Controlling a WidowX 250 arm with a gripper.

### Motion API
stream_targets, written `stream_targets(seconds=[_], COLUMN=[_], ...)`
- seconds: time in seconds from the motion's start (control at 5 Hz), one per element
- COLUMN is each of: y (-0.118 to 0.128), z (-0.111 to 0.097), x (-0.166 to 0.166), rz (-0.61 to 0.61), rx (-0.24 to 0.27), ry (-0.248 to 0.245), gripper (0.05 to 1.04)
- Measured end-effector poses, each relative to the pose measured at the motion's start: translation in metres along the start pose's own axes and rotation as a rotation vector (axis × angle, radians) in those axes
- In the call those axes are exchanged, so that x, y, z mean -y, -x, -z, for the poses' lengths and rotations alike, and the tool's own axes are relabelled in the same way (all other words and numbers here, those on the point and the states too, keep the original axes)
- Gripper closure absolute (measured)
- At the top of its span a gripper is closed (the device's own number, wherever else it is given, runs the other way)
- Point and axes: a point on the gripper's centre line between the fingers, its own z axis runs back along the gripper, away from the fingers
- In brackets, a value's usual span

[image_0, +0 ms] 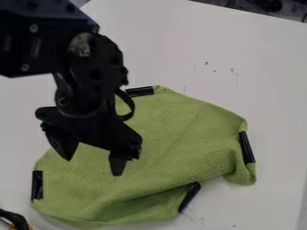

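And straight over the left half of the green cloth [180, 121], hanging fingers-down: see the black gripper [94, 167]! Spread wide, with fingers [119, 164] well apart and green fabric in view between them. Touching the cloth or just above it? Can't tell from here. Reaching in from beyond the cloth's upper left, look, the black robot arm [78, 49].

Over to the cloth itself, lying loosely spread on the white table [264, 63]. Rumpled, too, with a long crease slanting from its right side toward its lower left, and a darker, tucked-looking part beneath. Count the black strips around its edge: at the top [140, 91], left [37, 185], right [247, 147] and, tilted, at the bottom [189, 197].

Beyond the cloth's upper right, dark specks [207, 63] on the tabletop. Off its lower left corner, a black and orange cable [15, 220].
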Motion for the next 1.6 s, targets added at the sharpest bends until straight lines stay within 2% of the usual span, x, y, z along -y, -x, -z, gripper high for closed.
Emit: stream_targets(seconds=[0.2,0.4,0.6,0.8,1.2,1.6], y=[0.009,0.015,0.019,0.017,0.02,0.006], z=[0.003,0.017,0.036,0.042,0.056,0.065], x=[0.028,0.057,0.081,0.109,0.128,0.129], rz=[0.02,0.041,0.075,0.126,0.174,0.195], rx=[-0.002,-0.021,-0.077,-0.112,-0.148,-0.161], ry=[0.038,0.064,0.102,0.149,0.195,0.204], gripper=[0.083,0.083,0.082,0.083,0.083,0.083])
